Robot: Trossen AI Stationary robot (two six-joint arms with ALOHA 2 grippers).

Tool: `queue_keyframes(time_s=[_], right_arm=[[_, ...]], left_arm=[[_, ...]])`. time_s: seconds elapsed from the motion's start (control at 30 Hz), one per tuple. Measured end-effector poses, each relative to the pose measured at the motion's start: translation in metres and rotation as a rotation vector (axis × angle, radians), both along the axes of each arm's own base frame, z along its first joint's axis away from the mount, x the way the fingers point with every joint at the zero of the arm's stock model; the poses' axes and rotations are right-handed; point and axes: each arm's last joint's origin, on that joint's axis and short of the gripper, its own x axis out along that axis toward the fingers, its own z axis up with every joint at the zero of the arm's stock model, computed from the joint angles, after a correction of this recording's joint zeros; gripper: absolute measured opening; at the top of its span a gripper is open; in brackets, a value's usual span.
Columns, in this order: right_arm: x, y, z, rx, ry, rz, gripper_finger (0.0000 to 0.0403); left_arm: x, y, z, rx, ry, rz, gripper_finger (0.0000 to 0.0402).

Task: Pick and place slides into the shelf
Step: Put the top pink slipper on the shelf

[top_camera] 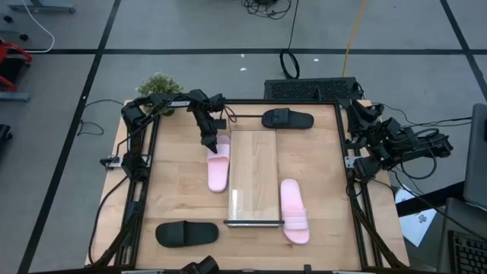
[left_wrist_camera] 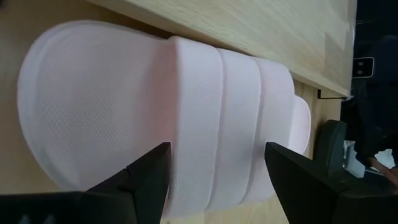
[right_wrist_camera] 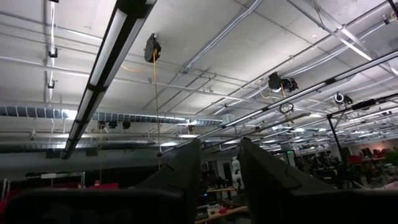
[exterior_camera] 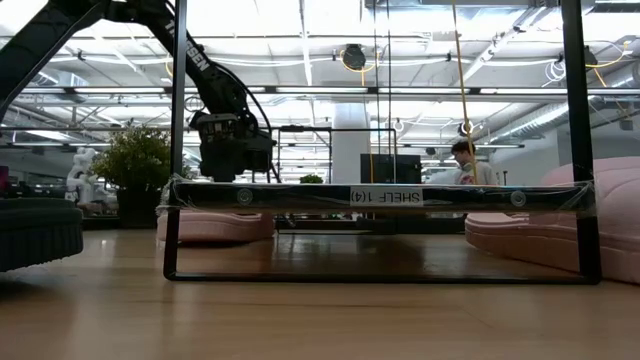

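L wrist only: fingers (left_wrist_camera: 149, 180) straddle pink slide (left_wrist_camera: 186, 118) strap.

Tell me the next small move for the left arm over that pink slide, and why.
Probably lower straight down and close. The left gripper is open, with its fingers either side of the strap of the pink slide lying beside the shelf, not yet gripping it. The right gripper waits off the table's edge.

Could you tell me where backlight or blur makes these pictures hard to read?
Low view: bright ceiling lights behind leave the left claw and the shelf rail dark, and the near tabletop is soft. Left wrist view: the pink slide is evenly lit, but the claw's own fingers are dark. Right wrist view: the right claw is a silhouette against ceiling lights.
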Motion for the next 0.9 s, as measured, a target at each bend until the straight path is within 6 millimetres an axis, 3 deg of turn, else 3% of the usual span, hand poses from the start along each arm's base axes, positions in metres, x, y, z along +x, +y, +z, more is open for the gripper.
queue_keyframes(time_s=[0.63,0.73,0.9], right_arm=[[0.0,0.0,0.0,0.0,0.0,0.0,0.01],[0.0,0.0,0.0,0.0,0.0,0.0,0.01],[0.0,0.0,0.0,0.0,0.0,0.0,0.01]], left_arm=[[0.0051,-0.0078,0.0001,0.001,-0.016,-0.041,0.0247],[0.0049,-0.0082,0.0001,0.001,-0.016,-0.046,0.0211],[0.0049,-0.0079,0.0,0.006,-0.021,-0.051,0.0107]])
